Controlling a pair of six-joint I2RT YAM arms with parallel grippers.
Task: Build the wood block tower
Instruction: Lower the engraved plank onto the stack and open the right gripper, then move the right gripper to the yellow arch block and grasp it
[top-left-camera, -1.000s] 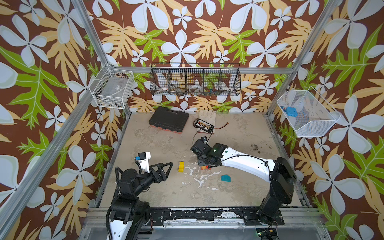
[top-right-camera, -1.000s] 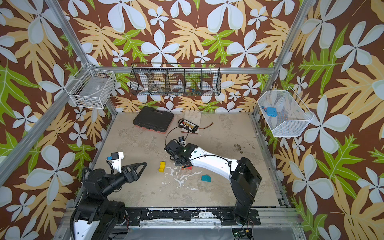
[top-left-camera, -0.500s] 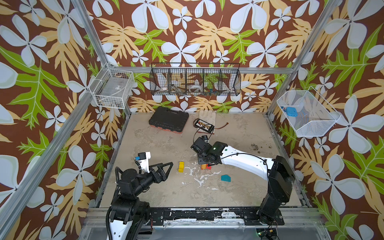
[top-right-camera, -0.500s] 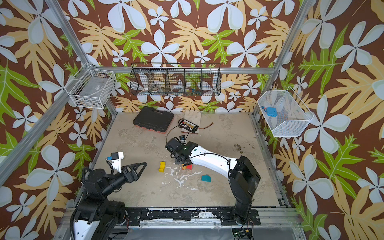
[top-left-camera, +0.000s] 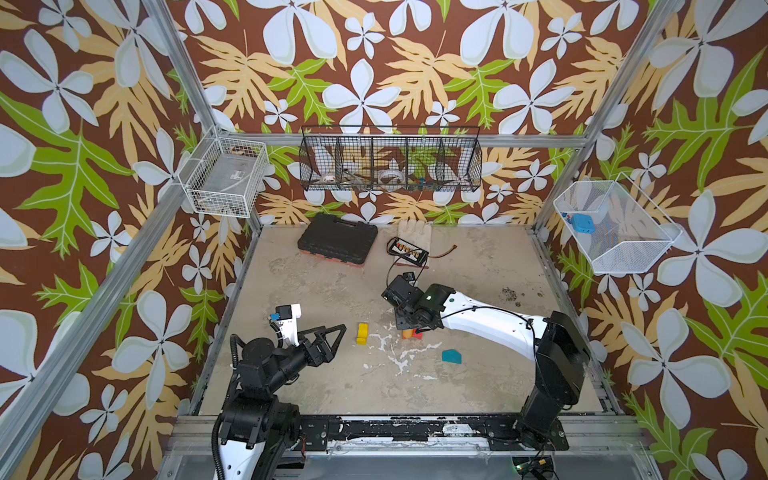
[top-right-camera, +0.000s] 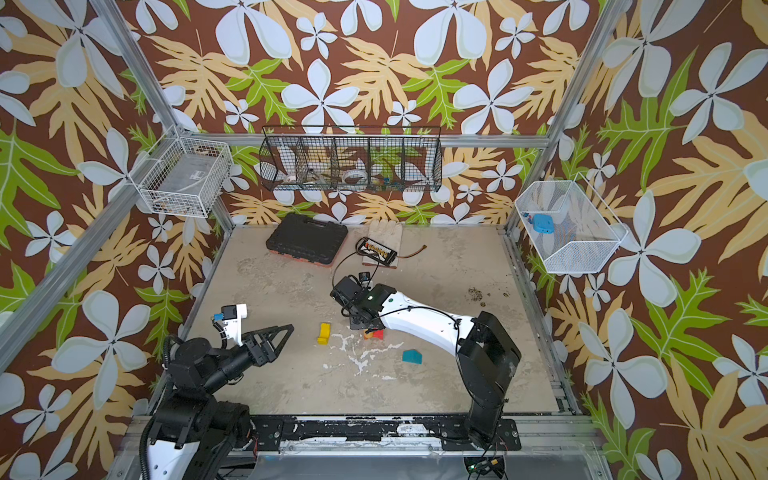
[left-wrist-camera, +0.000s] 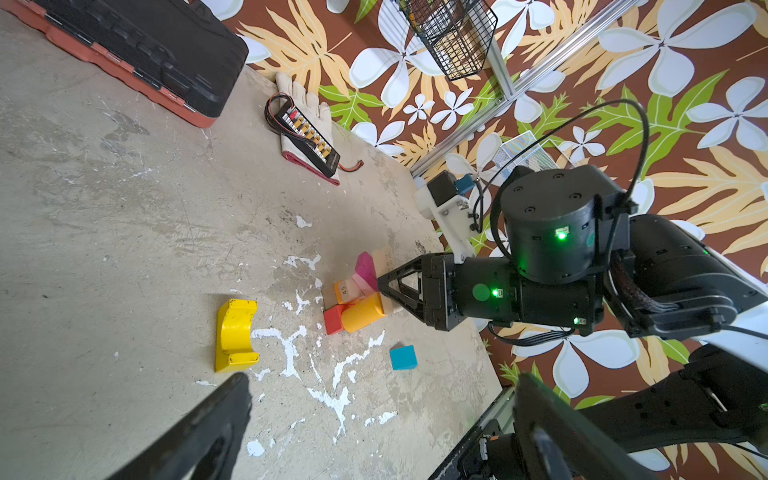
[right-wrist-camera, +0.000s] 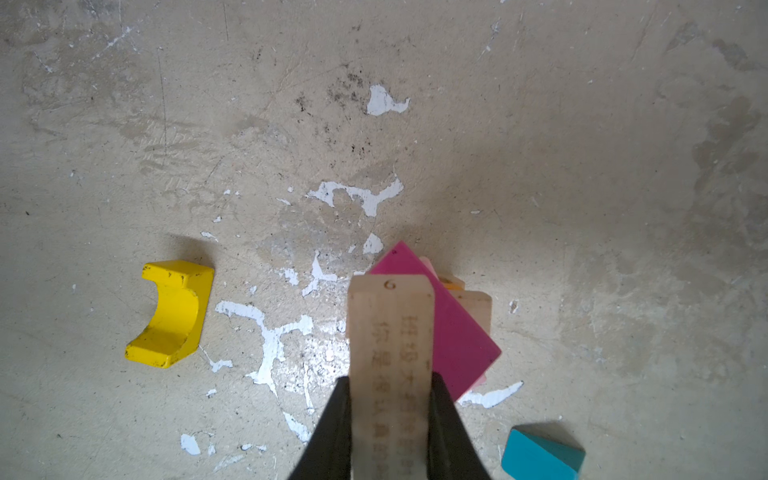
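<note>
The right fingers (right-wrist-camera: 332, 428) press against both long sides of a plain wood bar (right-wrist-camera: 390, 332) printed with characters, gripping it. The bar sits directly over a magenta block (right-wrist-camera: 457, 332), the highest painted piece of the tower (left-wrist-camera: 357, 299). Whether the bar's weight already rests on the magenta block cannot be told.

In the left wrist view the tower shows a red block (left-wrist-camera: 333, 319) and an orange cylinder (left-wrist-camera: 363, 312) at its base, with orange and pink pieces above them. It stands near the middle of the surface (top-left-camera: 332, 395); in both top views the right arm covers most of it.

A yellow arch (top-left-camera: 362, 333) lies on its side to the tower's left, apart from it. A teal pentagon (top-left-camera: 451, 355) lies alone nearer the front edge.

The left fingers (left-wrist-camera: 208, 436) are spread wide and empty, above the surface left of the arch.
</note>
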